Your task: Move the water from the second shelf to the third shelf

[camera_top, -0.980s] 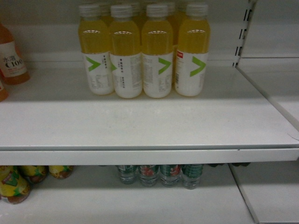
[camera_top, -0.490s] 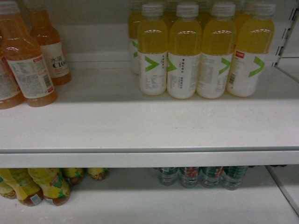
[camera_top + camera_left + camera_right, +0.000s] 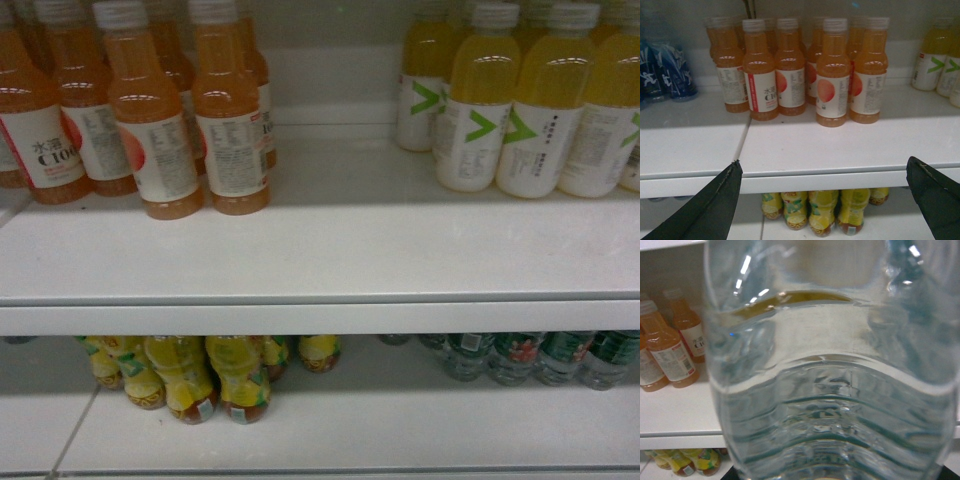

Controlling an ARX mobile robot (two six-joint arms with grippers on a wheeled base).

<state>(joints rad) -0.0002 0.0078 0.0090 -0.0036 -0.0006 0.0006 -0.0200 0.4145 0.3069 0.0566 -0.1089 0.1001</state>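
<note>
Clear plastic water bottle [image 3: 830,390] fills the right wrist view, apparently pinched though jaws are hidden; left gripper [image 3: 825,200] spread empty; orange bottles [image 3: 190,130] at ten o'clock stand upright.

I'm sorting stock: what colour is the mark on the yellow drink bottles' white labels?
Green, a chevron shape on the yellow drink bottles; clearest in the head view.

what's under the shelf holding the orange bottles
Under the white metal shelf, a lower shelf holds yellow-labelled bottles at left and clear green-labelled water bottles at right. The shelf edge hides their tops, and anything behind them.
</note>
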